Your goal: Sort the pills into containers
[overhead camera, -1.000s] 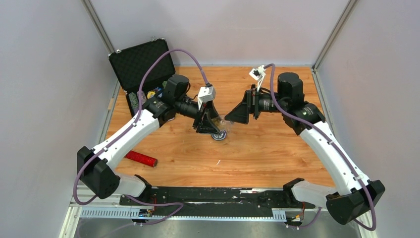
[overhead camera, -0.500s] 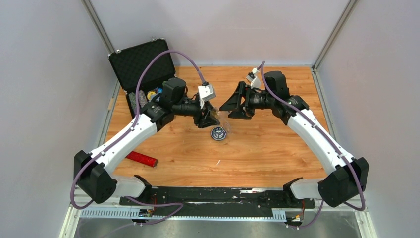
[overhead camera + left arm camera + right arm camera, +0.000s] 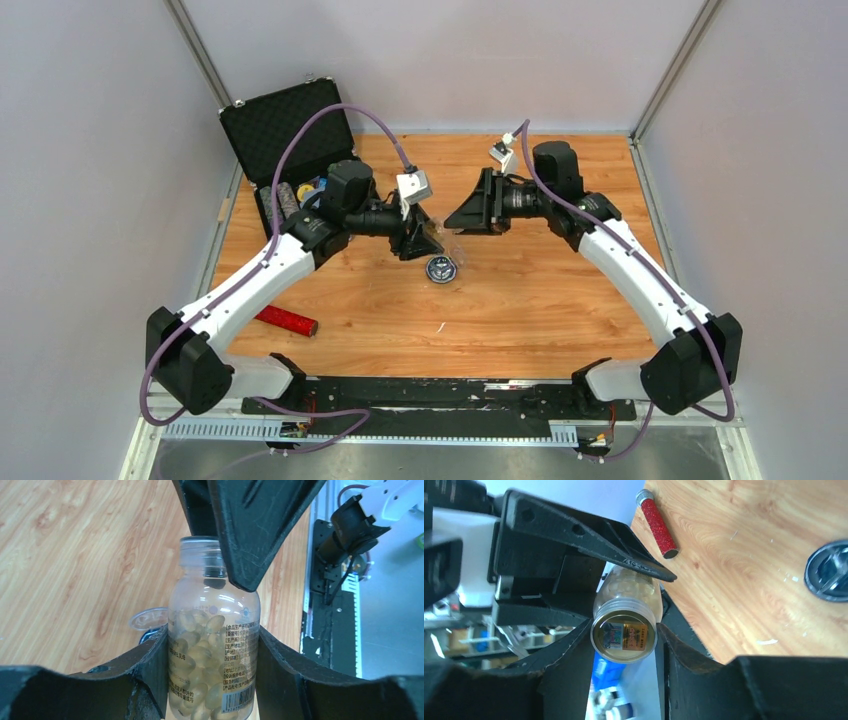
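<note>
A clear bottle [image 3: 214, 630] full of pale yellow pills [image 3: 200, 655] sits crosswise in my left gripper [image 3: 212, 636], which is shut on its body. Above the table's middle, my left gripper [image 3: 425, 236] faces my right gripper [image 3: 460, 217]. In the right wrist view the bottle's gold-labelled cap [image 3: 624, 635] lies between the fingers of my right gripper [image 3: 624, 631], and both fingers touch its sides. The container, a small round dark-rimmed dish [image 3: 441, 268], rests on the wood just below the two grippers; it also shows as the dish [image 3: 830, 575] at the right edge.
An open black case [image 3: 288, 122] with coloured chips stands at the back left. A red glitter tube [image 3: 285, 320] lies near the left arm and shows as the tube [image 3: 657, 524] in the right wrist view. A clear round lid [image 3: 148, 618] lies by the dish.
My left gripper moved the bottle a little down and sideways. My right arm swung in toward the bottle's top and its jaws narrowed onto the cap.
</note>
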`<state>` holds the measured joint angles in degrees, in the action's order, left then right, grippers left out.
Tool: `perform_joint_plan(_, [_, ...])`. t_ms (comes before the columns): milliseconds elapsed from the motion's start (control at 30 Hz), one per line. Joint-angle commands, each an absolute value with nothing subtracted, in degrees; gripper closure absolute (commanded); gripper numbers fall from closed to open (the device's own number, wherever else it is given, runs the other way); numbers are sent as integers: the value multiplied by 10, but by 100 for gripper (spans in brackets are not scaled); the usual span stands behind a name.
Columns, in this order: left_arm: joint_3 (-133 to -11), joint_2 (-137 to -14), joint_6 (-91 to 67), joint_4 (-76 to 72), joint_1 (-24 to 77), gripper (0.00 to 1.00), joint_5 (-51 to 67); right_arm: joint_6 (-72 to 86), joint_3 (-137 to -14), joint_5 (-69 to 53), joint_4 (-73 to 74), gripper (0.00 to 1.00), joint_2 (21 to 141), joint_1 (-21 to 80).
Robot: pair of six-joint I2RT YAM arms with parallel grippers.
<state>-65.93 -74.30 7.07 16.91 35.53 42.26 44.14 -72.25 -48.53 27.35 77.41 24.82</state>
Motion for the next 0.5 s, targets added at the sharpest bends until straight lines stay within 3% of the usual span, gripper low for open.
perform_joint_plan(0, [-664,-722,16,113,358,100,495,256,-674,-556,170,100,736,245])
perform_joint_plan(133, [-661,-723,-10,100,358,100,550,173,-641,-595,137,100,716,244])
perform_joint_plan(167, [-660,-723,-11,99,358,100,550,171,-642,-590,136,85,716,244])
perform_joint_plan(233, [-655,-720,-7,96,358,100,540,190,-646,-565,141,26,717,243])
perform_joint_plan(267, [-653,-717,-2,96,358,100,526,202,-649,-549,146,9,717,243])
perform_joint_plan(300, [-650,-716,-2,96,358,100,517,219,-653,-529,154,1,717,243])
perform_joint_plan(467, [-642,-720,61,114,358,100,433,318,-700,-446,251,1,733,244])
